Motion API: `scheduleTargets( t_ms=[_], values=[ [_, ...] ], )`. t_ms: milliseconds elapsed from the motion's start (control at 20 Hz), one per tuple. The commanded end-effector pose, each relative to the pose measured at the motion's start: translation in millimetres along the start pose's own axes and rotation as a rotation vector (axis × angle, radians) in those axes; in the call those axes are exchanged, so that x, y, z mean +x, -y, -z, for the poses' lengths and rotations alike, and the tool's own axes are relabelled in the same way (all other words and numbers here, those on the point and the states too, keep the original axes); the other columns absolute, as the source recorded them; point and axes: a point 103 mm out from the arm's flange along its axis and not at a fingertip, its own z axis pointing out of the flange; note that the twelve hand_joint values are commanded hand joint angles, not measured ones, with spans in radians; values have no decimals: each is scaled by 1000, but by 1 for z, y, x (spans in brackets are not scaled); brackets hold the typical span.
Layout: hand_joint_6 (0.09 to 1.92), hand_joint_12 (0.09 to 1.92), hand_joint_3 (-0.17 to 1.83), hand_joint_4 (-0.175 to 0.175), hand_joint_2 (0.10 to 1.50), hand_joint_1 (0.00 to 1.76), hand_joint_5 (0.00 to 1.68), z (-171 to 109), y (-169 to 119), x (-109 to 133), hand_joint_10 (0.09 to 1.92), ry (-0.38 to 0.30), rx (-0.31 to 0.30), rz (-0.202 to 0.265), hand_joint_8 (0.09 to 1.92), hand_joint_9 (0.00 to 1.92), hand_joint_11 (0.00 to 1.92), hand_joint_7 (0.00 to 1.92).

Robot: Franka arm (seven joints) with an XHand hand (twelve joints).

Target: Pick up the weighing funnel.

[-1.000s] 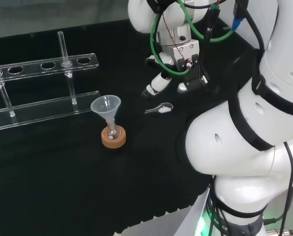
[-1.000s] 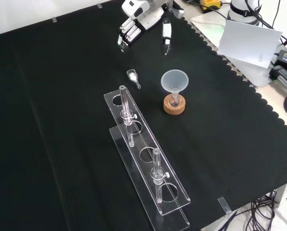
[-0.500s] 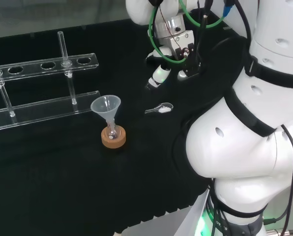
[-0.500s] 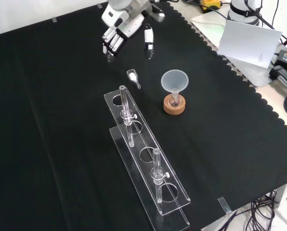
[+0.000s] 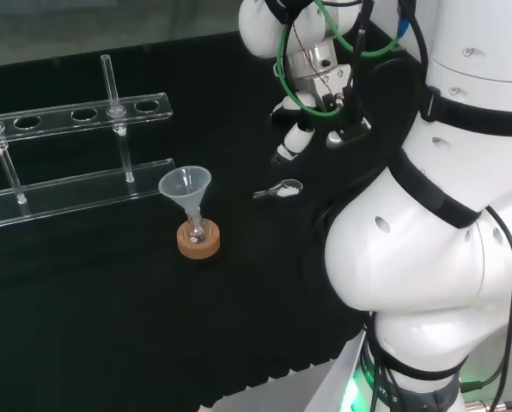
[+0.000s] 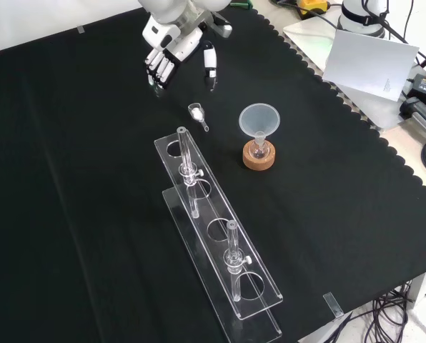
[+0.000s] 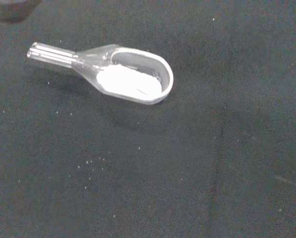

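All the fingers (image 6: 159,71) are hanging straight and a little spread, with the thumb (image 6: 210,68) standing apart from them, and they are gripping nothing. The hand (image 6: 177,44) is hovering over the black cloth of the counter (image 6: 70,179). Just past the fingertips, nearer the camera in the front view, the weighing funnel (image 6: 196,113) is lying on the cloth, apart from the hand. Its scoop is facing up and its short stem is pointing away from the hand. In the wrist view the scoop is carrying a small heap of what is probably white powder. Farther out, to the right in the front view, the funnel (image 6: 259,120) is standing mouth up with its stem in a small flask on a cork ring (image 6: 259,160), and the clear rack (image 6: 220,243) is lying nearer the camera. By my judgement the step in hand is the approach: the hand is lining up on the piece and is not yet grasping it. The next move is calling for a descent that brings the thumb and fingers to either side of the scoop, then a closing and a level lift, so that the contents are not spilling.
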Motion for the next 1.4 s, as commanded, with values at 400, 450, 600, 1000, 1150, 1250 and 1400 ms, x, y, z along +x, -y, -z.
scheduleTargets(
  t_ms=[400,450,600,1000,1150,1250,1400],
  values=[
    [87,1195,28,18,773,660,394,-47,-9,-8,763,43,26,-42,484,155,0,405],
    [87,1198,29,18,774,662,396,-51,-10,-9,763,47,38,-44,484,158,0,407],
    [87,1204,30,18,777,666,397,-57,-12,-9,761,48,46,-40,484,162,0,411],
    [87,1245,33,22,775,695,460,-62,-18,-3,724,15,7,-19,485,259,0,543],
    [87,1252,33,22,771,712,479,-67,-19,1,711,15,25,-6,482,279,0,577],
    [87,1257,32,23,768,723,489,-71,-20,2,701,12,32,-3,474,293,0,591],
    [87,1259,32,25,766,734,499,-74,-22,3,696,7,39,-4,470,303,0,601]
  ],
)
